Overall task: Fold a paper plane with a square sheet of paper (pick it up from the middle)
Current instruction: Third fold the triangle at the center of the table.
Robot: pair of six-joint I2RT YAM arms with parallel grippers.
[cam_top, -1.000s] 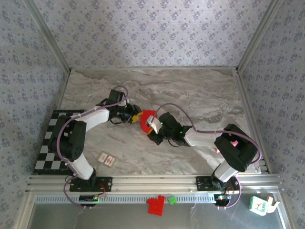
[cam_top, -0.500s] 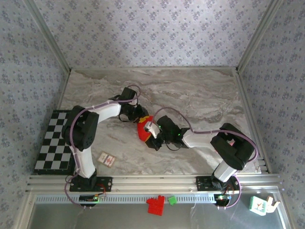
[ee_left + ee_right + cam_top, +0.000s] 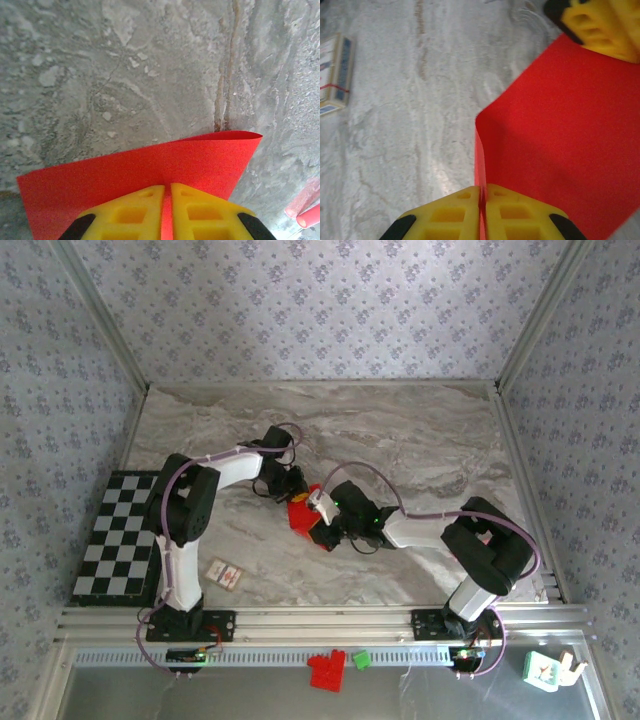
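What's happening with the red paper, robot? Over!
Left gripper shut on the red paper. Right gripper shut on it too. Paper bowed between them. Small card lies apart.

The left arm (image 3: 232, 467) and right arm (image 3: 415, 531) are wearing white shells over black joints, lilac cables (image 3: 368, 468) looping along them, black bases (image 3: 186, 625) sitting on the aluminium rail (image 3: 320, 618). The left gripper (image 3: 167, 192) and right gripper (image 3: 481, 192) are showing yellow moulded fingers (image 3: 132, 212) with square pockets and black shoulders behind.
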